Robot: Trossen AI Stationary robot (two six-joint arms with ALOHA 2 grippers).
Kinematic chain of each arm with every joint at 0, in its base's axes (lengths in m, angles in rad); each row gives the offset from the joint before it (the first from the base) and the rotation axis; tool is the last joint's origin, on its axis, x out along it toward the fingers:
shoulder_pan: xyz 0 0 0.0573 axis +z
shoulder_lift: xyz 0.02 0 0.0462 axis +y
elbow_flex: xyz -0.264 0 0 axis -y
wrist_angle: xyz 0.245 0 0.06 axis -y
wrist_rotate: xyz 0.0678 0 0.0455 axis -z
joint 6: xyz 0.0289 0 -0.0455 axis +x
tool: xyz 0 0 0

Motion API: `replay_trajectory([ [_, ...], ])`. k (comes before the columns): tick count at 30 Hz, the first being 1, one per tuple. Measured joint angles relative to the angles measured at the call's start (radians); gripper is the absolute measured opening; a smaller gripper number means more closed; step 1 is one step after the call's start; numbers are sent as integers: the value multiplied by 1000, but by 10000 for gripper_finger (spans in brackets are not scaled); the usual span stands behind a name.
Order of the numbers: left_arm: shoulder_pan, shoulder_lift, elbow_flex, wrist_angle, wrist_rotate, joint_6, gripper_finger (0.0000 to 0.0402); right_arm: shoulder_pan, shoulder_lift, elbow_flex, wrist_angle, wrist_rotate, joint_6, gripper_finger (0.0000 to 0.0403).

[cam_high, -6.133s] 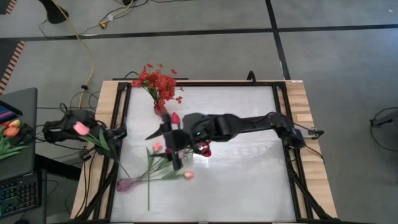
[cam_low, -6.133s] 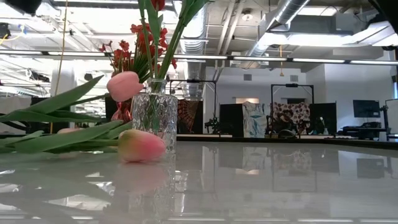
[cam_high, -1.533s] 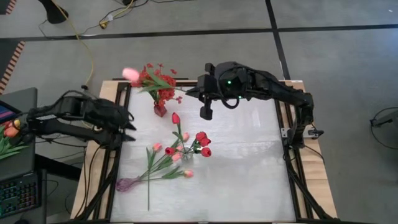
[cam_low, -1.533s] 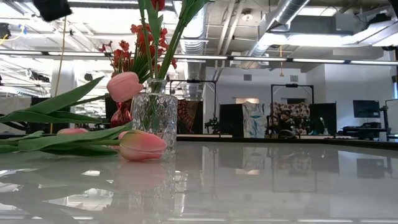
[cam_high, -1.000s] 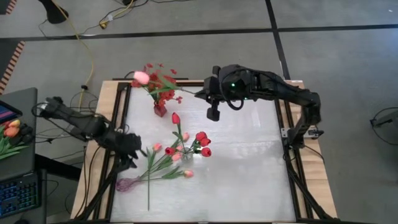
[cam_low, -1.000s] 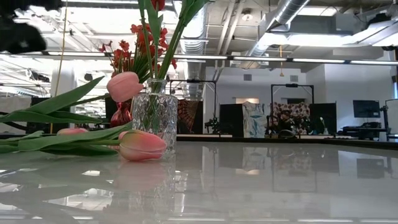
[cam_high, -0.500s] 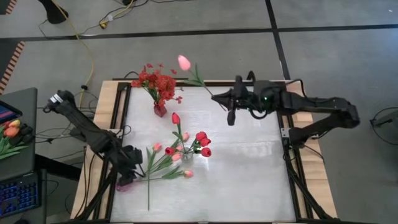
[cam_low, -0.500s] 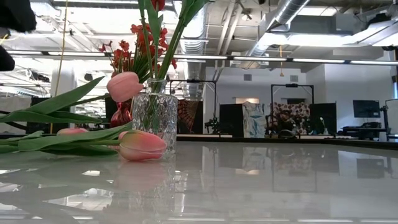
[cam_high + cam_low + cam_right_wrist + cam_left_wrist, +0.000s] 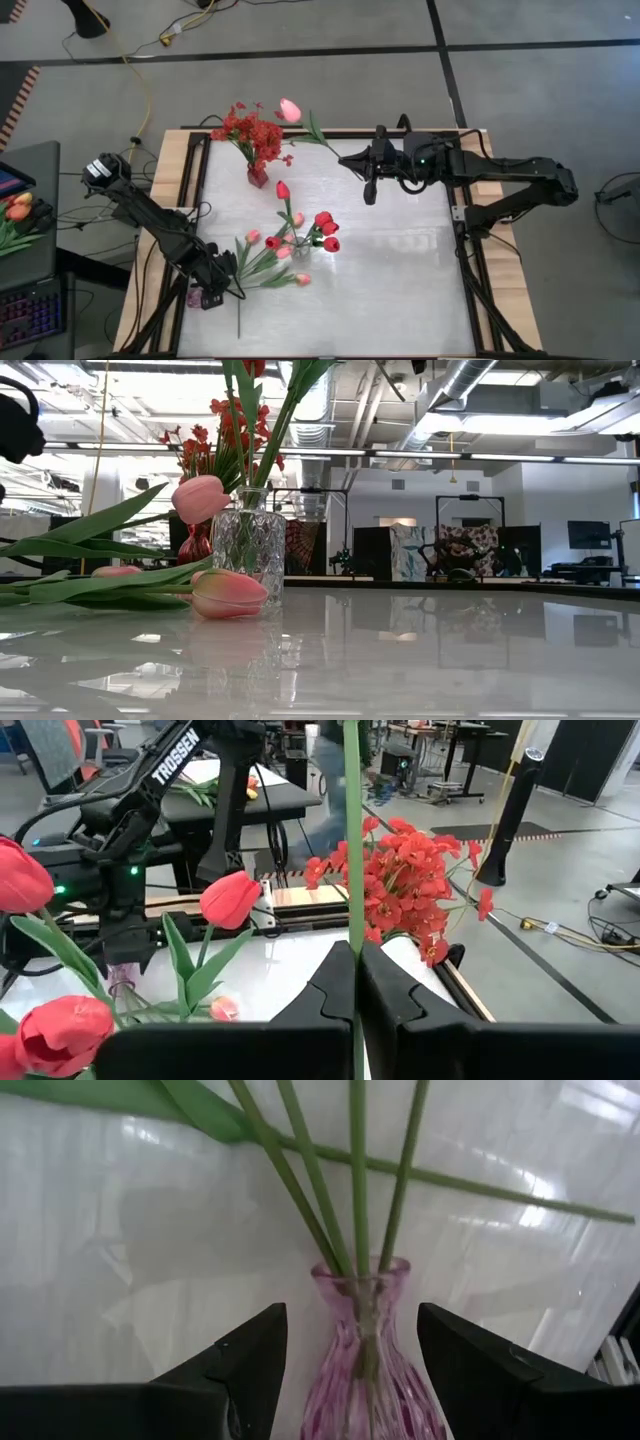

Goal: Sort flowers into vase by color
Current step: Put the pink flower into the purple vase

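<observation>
The left claw (image 9: 208,296) has come down to the pink vase (image 9: 370,1370) lying at the counter's (image 9: 400,280) left front, fingers spread either side of its neck. The right claw (image 9: 345,157) pinches a pink tulip's (image 9: 290,110) stem above the counter's back edge, bloom pointing left toward the red spray (image 9: 252,136).

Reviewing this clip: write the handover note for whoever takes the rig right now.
Right gripper: shut on the stem of a pink tulip, held up over the table's far edge, near the red spray in its small red vase.
Left gripper: open, straddling the neck of the pink vase, which lies on its side at the near-left of the table.
Done: red tulips stand in the clear glass vase; pink tulip stems sit in the pink vase.
Left: place the held pink tulip; likely stand the pink vase upright.
</observation>
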State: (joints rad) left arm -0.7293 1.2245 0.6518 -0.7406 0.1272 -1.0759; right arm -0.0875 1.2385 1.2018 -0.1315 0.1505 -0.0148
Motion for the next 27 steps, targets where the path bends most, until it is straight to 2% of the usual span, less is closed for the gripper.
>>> replay_trajectory([
  [10, -49, 19, 0, 3, -32, -10, 212, 0, 0, 0, -2, -1, -4, 28],
  [21, -76, 167, 0, 41, -27, 1, 212, 0, 0, 0, -2, -2, -4, 28],
  [27, -76, 186, 4, 43, -40, 10, 204, 0, 1, 0, -2, -2, -4, 28],
])
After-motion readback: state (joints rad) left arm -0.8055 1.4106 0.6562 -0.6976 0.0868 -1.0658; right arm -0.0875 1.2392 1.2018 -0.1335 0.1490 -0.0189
